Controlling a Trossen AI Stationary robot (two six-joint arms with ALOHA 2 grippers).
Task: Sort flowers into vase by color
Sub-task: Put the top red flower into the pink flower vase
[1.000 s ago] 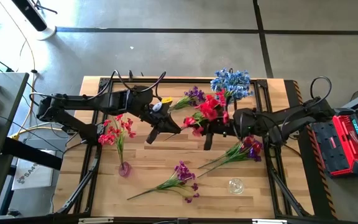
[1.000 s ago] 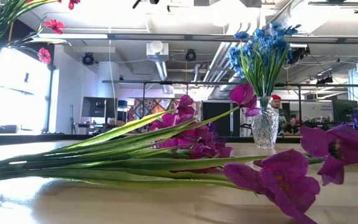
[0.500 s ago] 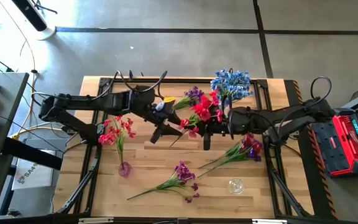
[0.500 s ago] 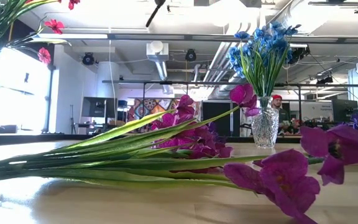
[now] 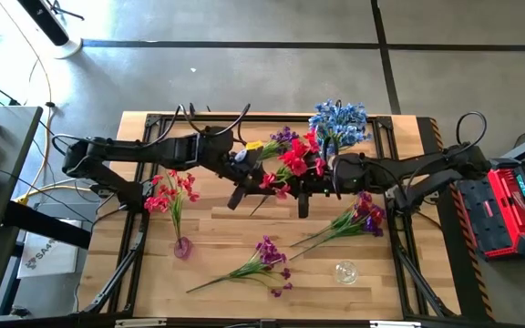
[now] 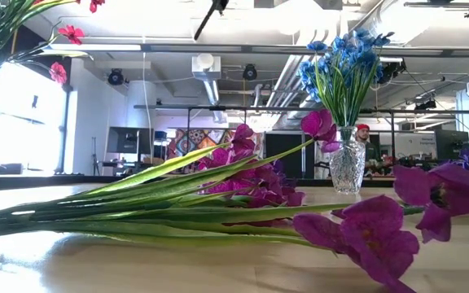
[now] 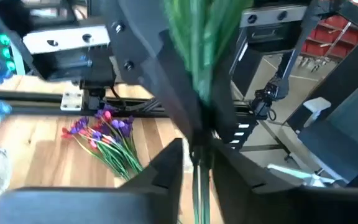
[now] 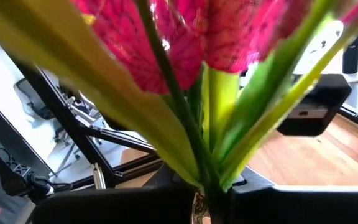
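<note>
**Sort roughly half done, red spray mid-handoff**

Blue flowers [image 5: 339, 121] sit in the cut-glass vase [image 6: 348, 168]; red flowers [image 5: 171, 193] in the small vase [image 5: 181, 247]. My right claw [image 5: 301, 193] grips a red spray [image 5: 295, 162] by its thin plastic stem, held above mid-worktop [image 5: 244, 232]. My left claw [image 5: 240, 193] is just beside it, its own view showing it closing on the stem. Purple sprays [image 5: 267, 255] lie loose, an empty clear vase [image 5: 344, 271] beside them.
</note>
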